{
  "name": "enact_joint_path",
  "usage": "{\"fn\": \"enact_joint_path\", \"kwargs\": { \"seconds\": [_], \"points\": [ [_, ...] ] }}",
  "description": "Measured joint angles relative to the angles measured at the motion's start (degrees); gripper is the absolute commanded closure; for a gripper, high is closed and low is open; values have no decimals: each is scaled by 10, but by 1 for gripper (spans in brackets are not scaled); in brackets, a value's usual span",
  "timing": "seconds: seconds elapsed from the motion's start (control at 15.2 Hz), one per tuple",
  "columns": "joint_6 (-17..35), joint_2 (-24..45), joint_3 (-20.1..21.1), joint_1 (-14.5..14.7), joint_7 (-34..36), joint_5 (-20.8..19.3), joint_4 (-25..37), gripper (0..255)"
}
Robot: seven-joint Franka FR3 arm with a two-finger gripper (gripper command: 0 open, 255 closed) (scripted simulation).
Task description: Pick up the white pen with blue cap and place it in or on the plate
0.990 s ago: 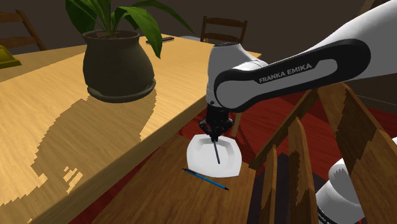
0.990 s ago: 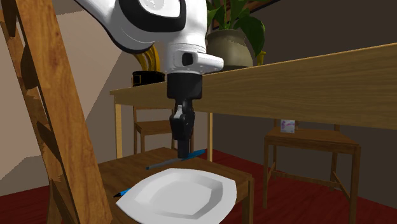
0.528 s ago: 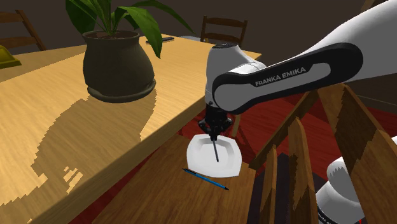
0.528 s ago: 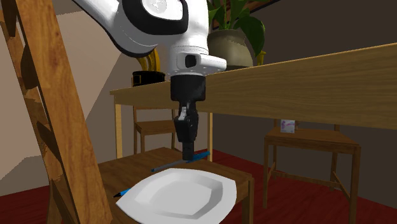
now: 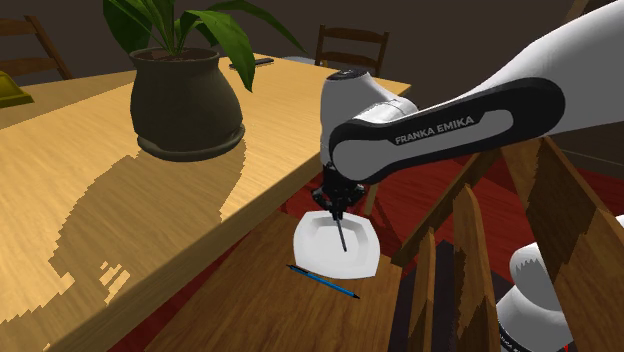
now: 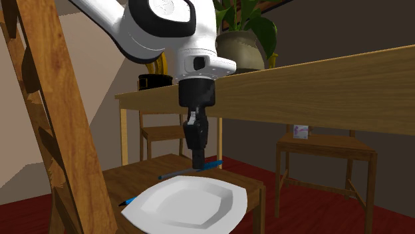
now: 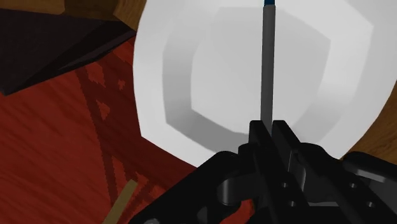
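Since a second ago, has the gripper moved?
Yes. In the second exterior view the gripper shifted right, toward the table leg, and slightly lower.

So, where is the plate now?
In the shoulder view the white plate lies on the wooden surface under the gripper and its grey pen, a blue pen lying beside it.

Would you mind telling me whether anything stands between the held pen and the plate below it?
Nothing visible does. The gripper is shut on the grey pen, which hangs over the white plate with open air between. A second, blue pen lies beside the plate, off the path.
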Motion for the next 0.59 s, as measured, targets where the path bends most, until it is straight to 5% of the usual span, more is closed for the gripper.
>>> {"fn": "enact_joint_path", "kwargs": {
  "seconds": [0.07,0.13,0.59],
  "points": [
    [1,0,2,-4,-6,7,0,255],
    [0,-2,5,-7,-7,5,0,0],
    [-11,-4,24,-28,-21,24,0,0]
  ]
}}
